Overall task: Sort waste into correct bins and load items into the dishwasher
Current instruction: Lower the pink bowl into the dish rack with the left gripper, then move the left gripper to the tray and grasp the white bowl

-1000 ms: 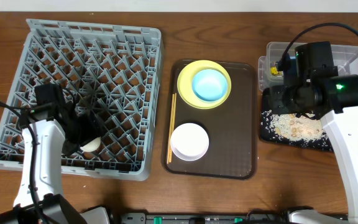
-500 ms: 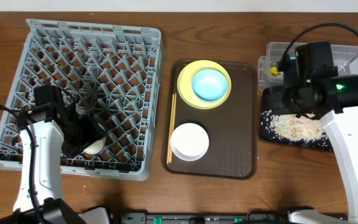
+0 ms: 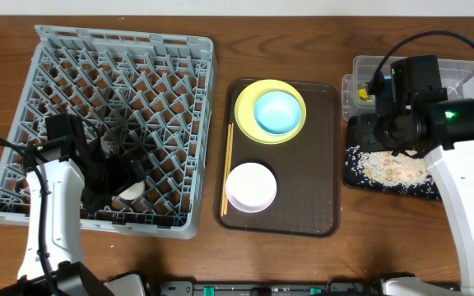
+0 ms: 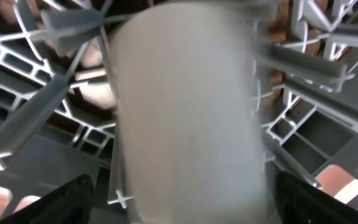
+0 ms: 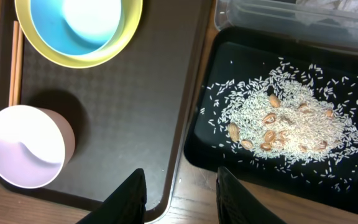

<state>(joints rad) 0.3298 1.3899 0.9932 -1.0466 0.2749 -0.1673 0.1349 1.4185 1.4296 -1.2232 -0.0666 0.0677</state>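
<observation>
**Left gripper is open around the cup in the rack, right gripper hangs open over the trays**

The left gripper [image 4: 185, 196] is down among the pegs of the rack [image 3: 122, 34], near the middle of the rack's front edge. Its two fingers [image 4: 61, 200] stand wide apart with the cup [image 4: 185, 106] between them, and they are not closed on its sides. The wrist view is blurred, so the cup itself is not sharp. The cup fills the space straight ahead of the fingers, with grey lattice on either side of it and behind it.

The right gripper [image 5: 180, 183] is spread with nothing between its fingers. It hangs above the gap where the brown tray [image 5: 135, 124] meets the black tray [image 5: 204, 146]. Ahead and to its right, rice scraps [image 5: 284, 118] lie scattered on the black tray, with a few tan bits among them. Beyond that tray is the tub [image 5: 278, 18]; overhead, the wrapper [image 3: 362, 96] shows at its left end. To the gripper's left the pink bowl [image 5: 27, 146] sits upright on the brown tray. Farther ahead on the left is the blue bowl [image 5: 86, 22], resting in the plate [image 5: 123, 43]. The chopsticks [image 5: 14, 62] lie along the brown tray's far left edge
</observation>
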